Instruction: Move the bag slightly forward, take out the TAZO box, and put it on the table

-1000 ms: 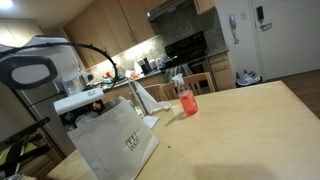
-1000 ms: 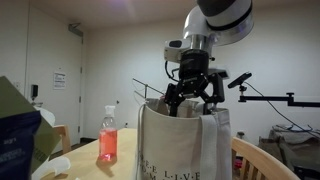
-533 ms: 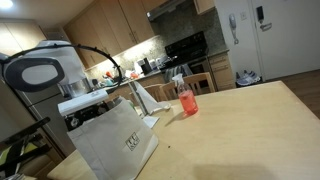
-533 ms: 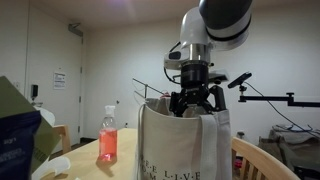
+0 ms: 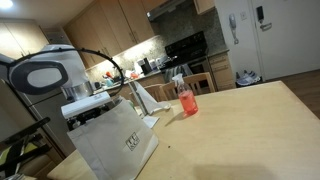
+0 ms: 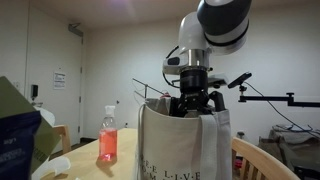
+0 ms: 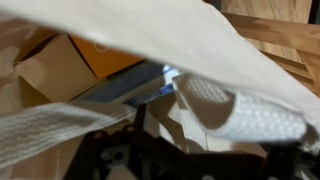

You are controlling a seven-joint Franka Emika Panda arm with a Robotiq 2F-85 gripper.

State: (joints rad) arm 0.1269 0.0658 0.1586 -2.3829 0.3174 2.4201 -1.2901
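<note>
Orange TAZO box point(image 7: 112, 55) corner, perhaps, behind white bag point(image 7: 150, 25) folds.

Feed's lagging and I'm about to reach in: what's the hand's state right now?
Hand: open, at the mouth of the white cloth bag, holding nothing.

The big white cloth bag point(image 5: 118, 145) stands up on the light tan wooden table point(image 5: 240, 125), near one end. Its top is open, and it has a small dark logo on its side. In the wrist view, the small orange box point(image 7: 108, 57) sits down inside the bag, partly hidden by a white cloth flap and a woven handle.
</note>
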